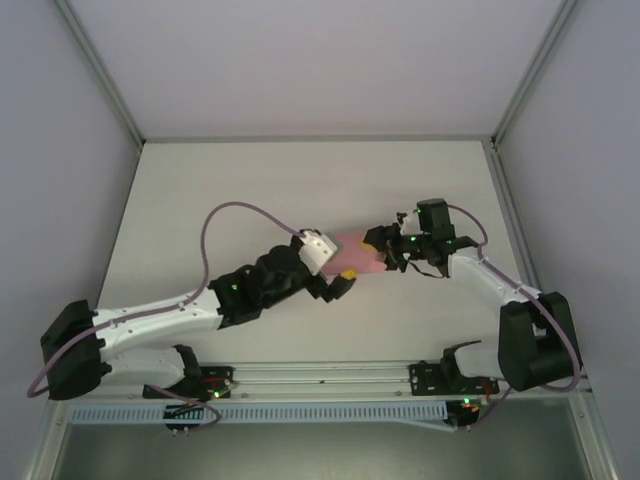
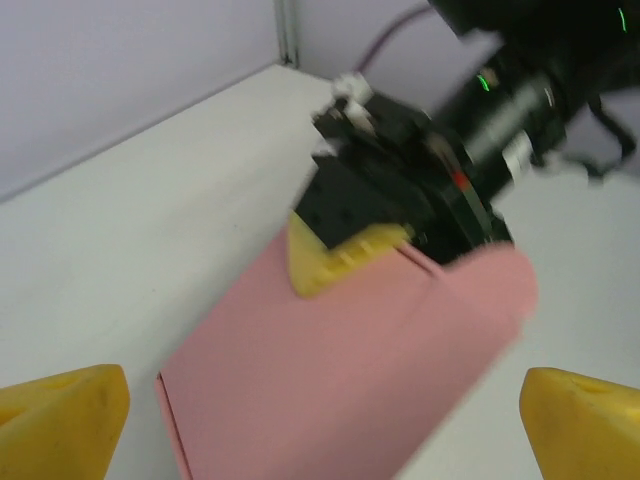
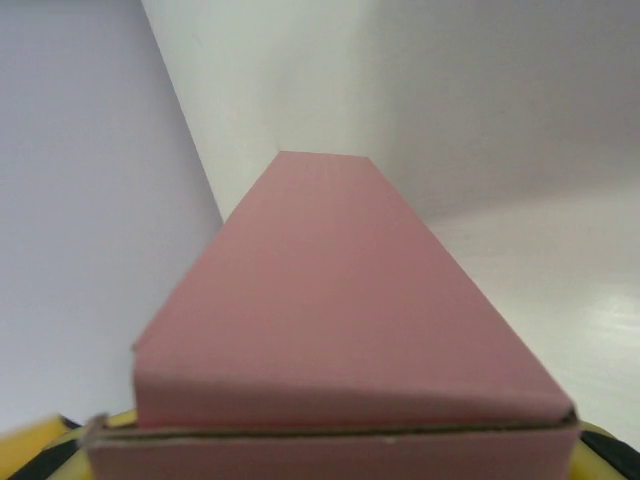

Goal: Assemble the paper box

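The paper box is a flat pink card box in mid-table, between my two grippers. My right gripper is shut on its right end. In the left wrist view one yellow finger of that gripper presses on the box near a rounded pink flap. In the right wrist view the box stretches away from the gripper, its near edge clamped between the yellow pads. My left gripper is open at the box's left end. Its yellow fingertips stand wide apart on either side of the box, not touching it.
The white table is enclosed by pale walls with metal corner posts at the back. A purple cable loops above the left arm. Both arm bases and a rail line the near edge.
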